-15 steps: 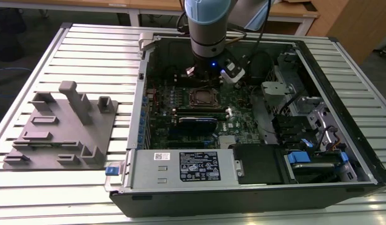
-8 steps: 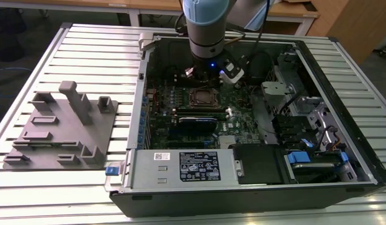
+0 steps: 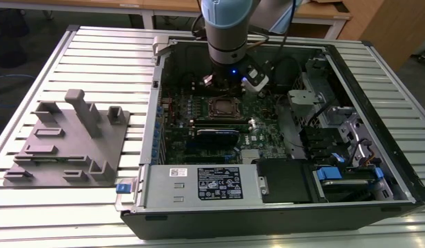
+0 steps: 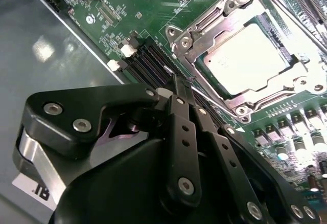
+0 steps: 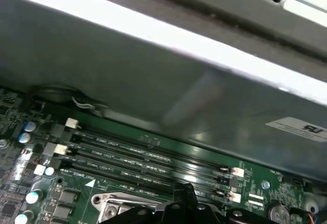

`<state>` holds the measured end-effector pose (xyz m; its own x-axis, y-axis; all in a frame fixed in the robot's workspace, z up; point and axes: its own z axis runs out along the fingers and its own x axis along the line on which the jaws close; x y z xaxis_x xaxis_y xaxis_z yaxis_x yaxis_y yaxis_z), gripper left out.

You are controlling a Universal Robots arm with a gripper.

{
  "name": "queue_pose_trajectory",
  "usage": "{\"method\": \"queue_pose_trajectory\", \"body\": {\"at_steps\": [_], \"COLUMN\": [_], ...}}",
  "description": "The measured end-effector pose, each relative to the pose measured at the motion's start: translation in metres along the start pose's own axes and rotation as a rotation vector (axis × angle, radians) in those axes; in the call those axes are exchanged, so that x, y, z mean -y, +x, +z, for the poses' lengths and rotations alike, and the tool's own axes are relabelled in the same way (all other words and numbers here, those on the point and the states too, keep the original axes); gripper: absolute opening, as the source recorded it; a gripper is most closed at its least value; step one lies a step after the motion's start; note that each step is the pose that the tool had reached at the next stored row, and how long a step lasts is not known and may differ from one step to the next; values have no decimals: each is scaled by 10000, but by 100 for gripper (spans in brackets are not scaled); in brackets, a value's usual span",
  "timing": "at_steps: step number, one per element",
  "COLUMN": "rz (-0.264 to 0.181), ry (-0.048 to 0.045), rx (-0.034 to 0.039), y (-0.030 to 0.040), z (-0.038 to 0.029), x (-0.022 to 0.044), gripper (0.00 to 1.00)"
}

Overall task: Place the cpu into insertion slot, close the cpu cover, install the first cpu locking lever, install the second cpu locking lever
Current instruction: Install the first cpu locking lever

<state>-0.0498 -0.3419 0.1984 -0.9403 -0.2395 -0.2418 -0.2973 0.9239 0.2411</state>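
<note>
The chip (image 4: 245, 63) sits in the socket (image 3: 221, 107), with the cover frame (image 4: 278, 88) lying flat around it. A thin lever (image 4: 214, 98) runs along the socket edge nearest the jaws. Its long axis follows that edge, and its near end lies right at their tips. The jaws are together, and they do not pinch the lever's end but at most press against it. In the exterior view the arm (image 3: 230, 31) drops almost straight down into the open computer case (image 3: 267, 217), close beside the socket.
</note>
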Motion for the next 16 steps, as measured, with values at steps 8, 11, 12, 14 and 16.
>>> {"method": "queue_pose_trajectory", "body": {"at_steps": [8,11,12,14,16], "rz": [-517,-536,-547,-568,-590], "ry": [-118,-44,22,147,276], "rx": [-134,-163,-185,-229,-274], "y": [4,3,3,3,2], "z": [-4,-8,-9,-10,-11], "x": [3,2,2,1,1], "gripper": [11,11,11,11,11]}}
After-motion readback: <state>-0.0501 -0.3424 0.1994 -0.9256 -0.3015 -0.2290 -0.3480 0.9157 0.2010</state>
